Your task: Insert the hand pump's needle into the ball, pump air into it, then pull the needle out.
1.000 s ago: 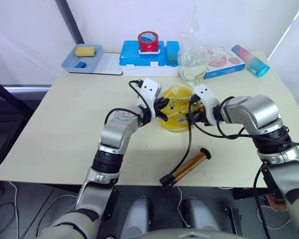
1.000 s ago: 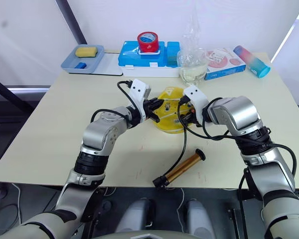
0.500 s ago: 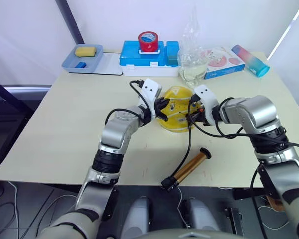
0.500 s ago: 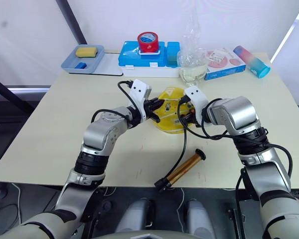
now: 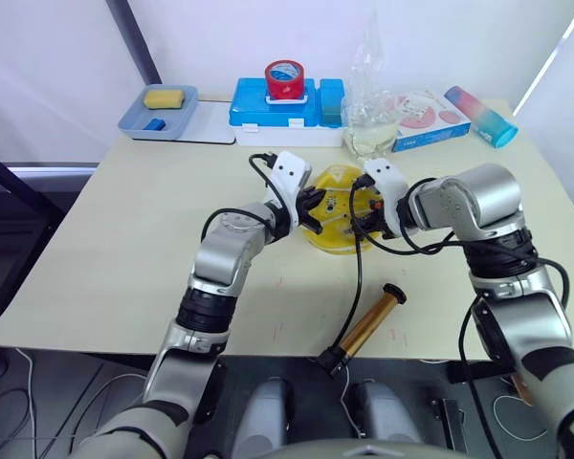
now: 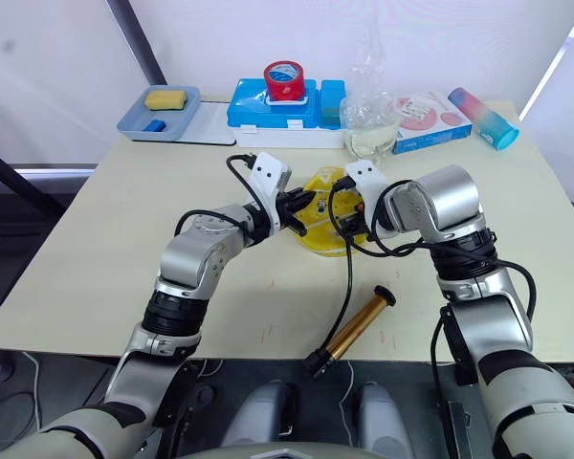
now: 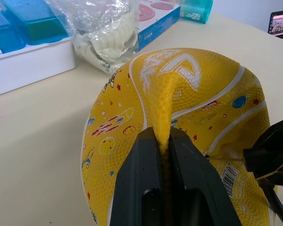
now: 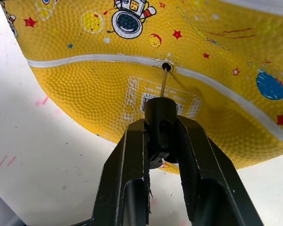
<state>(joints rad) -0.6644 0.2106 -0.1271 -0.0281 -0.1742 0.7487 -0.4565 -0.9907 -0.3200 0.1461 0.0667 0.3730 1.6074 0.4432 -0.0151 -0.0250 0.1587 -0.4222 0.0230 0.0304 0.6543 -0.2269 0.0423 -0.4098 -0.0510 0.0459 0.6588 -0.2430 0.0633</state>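
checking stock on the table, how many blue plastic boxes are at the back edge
2: a large blue box under the red tape roll, and a smaller blue box beside it, toward the clear bag. Others could be hidden.

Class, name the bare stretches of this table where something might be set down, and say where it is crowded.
Free: the table left of the left gripper, below the grey tray; also right of the hand pump. Crowded: the back edge and around the ball.

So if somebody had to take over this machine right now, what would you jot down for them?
Left end effector: shut, pinching a fold of the saggy yellow ball on the table.
Right end effector: shut on the needle's black fitting; needle tip sits at the ball's valve hole.
Hand pump: lying near the table's front edge, hose attached.
Still to do: push needle fully in, pump, pull out.
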